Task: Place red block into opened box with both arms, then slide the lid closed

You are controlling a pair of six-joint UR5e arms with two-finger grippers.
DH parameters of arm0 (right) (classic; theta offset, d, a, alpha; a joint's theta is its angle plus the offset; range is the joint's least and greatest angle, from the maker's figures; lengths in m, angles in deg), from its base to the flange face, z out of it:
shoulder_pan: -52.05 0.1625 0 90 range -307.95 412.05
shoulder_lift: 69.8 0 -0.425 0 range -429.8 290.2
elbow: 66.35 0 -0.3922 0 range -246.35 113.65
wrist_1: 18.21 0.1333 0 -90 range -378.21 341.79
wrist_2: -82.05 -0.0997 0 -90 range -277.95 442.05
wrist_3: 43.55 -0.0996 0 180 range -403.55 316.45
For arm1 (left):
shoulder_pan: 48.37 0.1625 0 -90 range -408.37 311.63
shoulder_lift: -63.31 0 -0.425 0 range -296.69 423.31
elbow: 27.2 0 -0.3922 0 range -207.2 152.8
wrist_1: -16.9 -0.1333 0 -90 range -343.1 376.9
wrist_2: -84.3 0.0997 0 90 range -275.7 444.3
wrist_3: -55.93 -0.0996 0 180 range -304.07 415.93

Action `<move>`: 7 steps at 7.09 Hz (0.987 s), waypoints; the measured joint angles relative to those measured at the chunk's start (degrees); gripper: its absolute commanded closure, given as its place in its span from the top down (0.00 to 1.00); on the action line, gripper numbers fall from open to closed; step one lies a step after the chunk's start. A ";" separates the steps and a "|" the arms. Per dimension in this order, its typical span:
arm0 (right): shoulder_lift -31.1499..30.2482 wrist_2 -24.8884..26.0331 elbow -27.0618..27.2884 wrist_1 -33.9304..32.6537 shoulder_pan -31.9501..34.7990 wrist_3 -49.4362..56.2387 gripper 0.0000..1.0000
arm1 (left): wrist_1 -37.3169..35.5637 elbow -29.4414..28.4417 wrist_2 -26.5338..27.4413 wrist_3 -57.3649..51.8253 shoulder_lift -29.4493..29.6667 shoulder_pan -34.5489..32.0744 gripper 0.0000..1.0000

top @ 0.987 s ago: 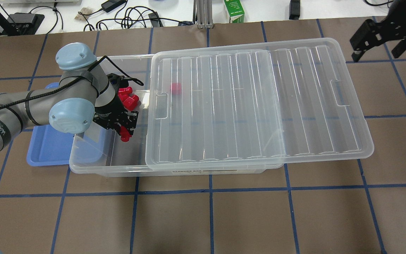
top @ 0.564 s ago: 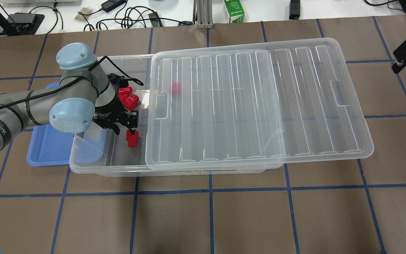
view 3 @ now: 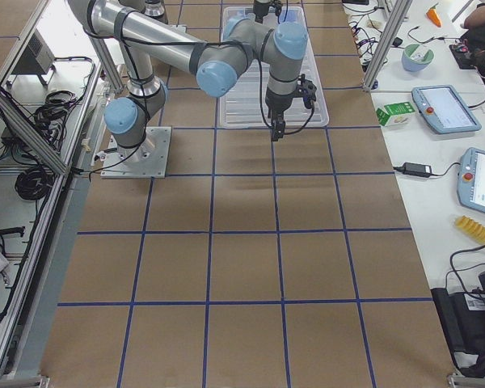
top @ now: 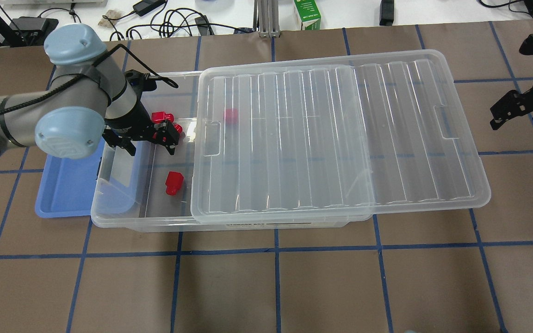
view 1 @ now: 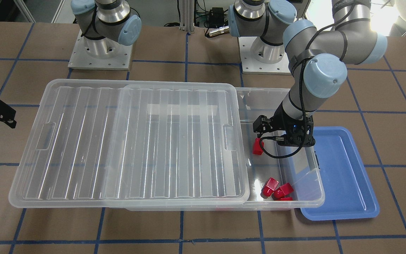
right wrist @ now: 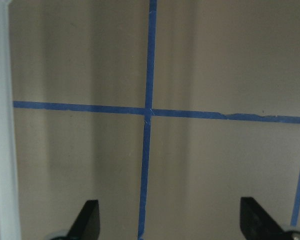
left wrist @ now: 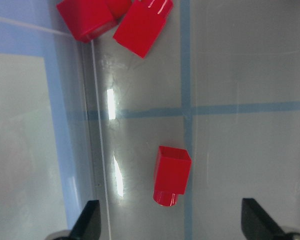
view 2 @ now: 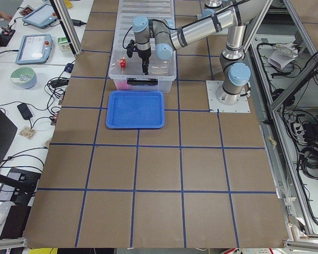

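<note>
The red block (top: 173, 182) (glossy, chunky, with one narrower stepped end) lies on its side on the floor of the box (top: 127, 223), in the uncovered left end, toward the near wall. Just beyond it hangs the left gripper (top: 148, 147), fingers spread wide and holding nothing. More red blocks (top: 159, 117) cluster by the far wall, partly hidden behind that gripper. One further red piece (top: 231, 115) is only a blur through the lid (top: 340, 138). The ribbed clear lid covers the box's right part and overhangs its right end. A smooth blue tray (top: 63, 194) sits at the box's left. The right gripper (top: 516, 118) hovers wide open over brown table paper (right wrist: 215, 60), right of the lid.
</note>
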 measured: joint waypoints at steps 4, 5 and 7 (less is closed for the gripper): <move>1.36 -0.01 1.09 -2.66 3.58 -1.72 1.00 | 17.12 -14.58 0.02 0.17 -5.01 -1.24 1.00; 1.29 -0.24 1.06 -2.58 4.35 -2.08 1.00 | 18.36 -15.65 0.09 0.17 -5.77 -1.26 1.00; 1.26 -0.60 1.07 -2.48 6.95 -3.35 1.00 | 19.12 -16.25 0.13 0.14 -6.65 -1.29 1.00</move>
